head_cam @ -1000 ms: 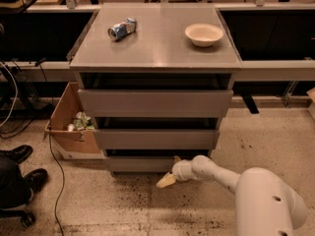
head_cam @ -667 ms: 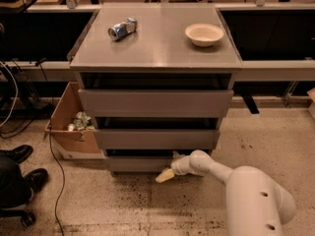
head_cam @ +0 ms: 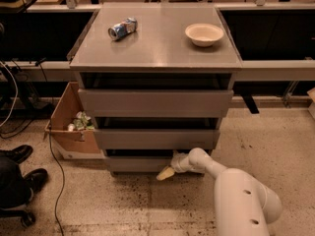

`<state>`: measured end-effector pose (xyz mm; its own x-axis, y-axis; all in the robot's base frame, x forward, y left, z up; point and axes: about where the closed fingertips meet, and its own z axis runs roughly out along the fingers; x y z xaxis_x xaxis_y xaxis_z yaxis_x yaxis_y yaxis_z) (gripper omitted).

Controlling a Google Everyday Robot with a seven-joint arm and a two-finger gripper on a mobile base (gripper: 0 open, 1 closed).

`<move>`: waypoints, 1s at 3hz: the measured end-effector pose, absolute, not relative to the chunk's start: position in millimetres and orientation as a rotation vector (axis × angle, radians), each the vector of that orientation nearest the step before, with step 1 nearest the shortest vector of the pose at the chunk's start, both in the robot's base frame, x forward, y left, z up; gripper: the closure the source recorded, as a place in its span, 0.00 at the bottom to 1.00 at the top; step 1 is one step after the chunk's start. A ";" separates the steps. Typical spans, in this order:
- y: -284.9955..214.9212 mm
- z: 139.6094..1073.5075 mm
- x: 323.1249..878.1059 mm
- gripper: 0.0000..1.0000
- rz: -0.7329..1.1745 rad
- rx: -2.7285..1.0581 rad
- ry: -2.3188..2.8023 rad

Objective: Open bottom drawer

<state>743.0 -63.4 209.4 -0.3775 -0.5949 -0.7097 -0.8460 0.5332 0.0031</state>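
Gripper: the gripper (head_cam: 165, 173) sits low at the foot of the grey cabinet (head_cam: 157, 58), just above the floor (head_cam: 147, 205), at the end of the white arm (head_cam: 206, 165) that reaches in from the lower right of the view.
Grip state: the gripper is wide open and has hold of nothing.
Bottom drawer: the bottom drawer (head_cam: 138, 164) lies immediately above and behind the gripper tip. Its flat front is near the tip, but contact cannot be confirmed.
Other fronts: the middle drawer (head_cam: 155, 138) is above the gripper, and the top drawer (head_cam: 155, 103) is higher still and well apart from it.
Change over the last second: the gripper has crept slightly down and in toward the cabinet, and the bulky arm body has followed it closer.
Drawer response: the bottom front shows no visible shift in that time and sits roughly in line with the fronts above it.
Meaning for the task: judged as the approach or seating phase; the outward pull appears not yet begun.
Bystanders: a can (head_cam: 122, 28) and a bowl (head_cam: 204, 34) rest on the cabinet top, far above the gripper. A cardboard box (head_cam: 69, 132) stands beside the cabinet, on the far side from the arm.
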 end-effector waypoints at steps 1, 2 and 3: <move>-63.2 190.2 748.8 0.23 0.486 -1.209 2.137; -64.0 184.1 745.6 0.47 0.492 -1.230 2.155; -64.2 189.9 745.6 0.70 0.492 -1.230 2.155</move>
<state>745.6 -64.2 189.9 -0.3884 -0.6418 -0.6613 -0.8651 0.5011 0.0218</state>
